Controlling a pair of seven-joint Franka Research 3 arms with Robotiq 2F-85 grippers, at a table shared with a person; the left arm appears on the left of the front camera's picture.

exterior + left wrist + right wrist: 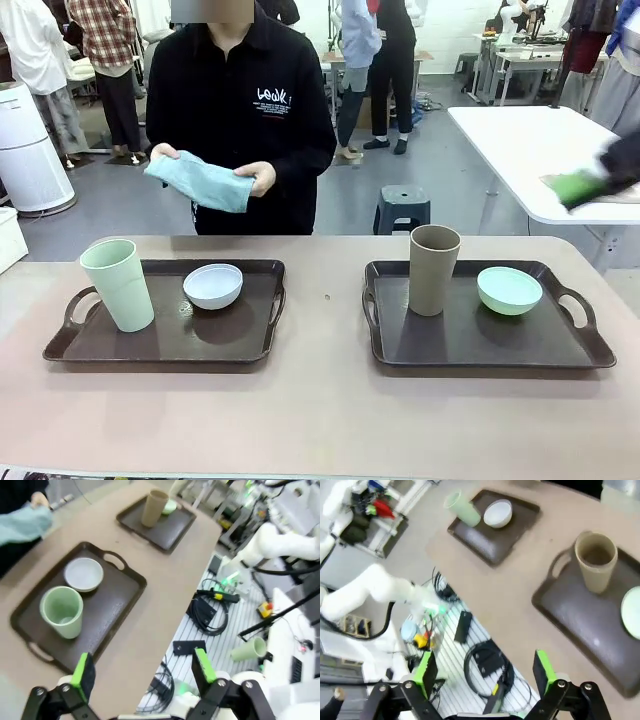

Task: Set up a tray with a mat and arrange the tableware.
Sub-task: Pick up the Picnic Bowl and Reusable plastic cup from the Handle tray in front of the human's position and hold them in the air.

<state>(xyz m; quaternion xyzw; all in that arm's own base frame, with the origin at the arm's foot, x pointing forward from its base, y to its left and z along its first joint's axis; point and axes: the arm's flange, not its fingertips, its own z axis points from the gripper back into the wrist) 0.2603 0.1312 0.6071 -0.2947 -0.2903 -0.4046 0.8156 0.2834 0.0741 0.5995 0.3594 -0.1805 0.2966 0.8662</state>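
Note:
Two dark brown trays lie side by side on the table. The left tray (100,345) carries a pale green cup (118,283) and a white bowl (212,285). On the right tray (480,345) stand a brown-taupe cup (433,268) and a mint green bowl (509,290). Behind the table a person holds a folded light blue mat (200,182) in both hands. My left gripper (142,667) hangs open and empty off the table's near edge, short of the left tray (120,597). My right gripper (485,670) is open and empty too, off the edge before the right tray (575,615).
Below both grippers lies a slatted base with black cables (207,612) and small boxes (462,626). A spare green cup (248,650) lies there. Bare tabletop (325,300) separates the trays. A white table (520,150) and a stool (402,208) stand behind.

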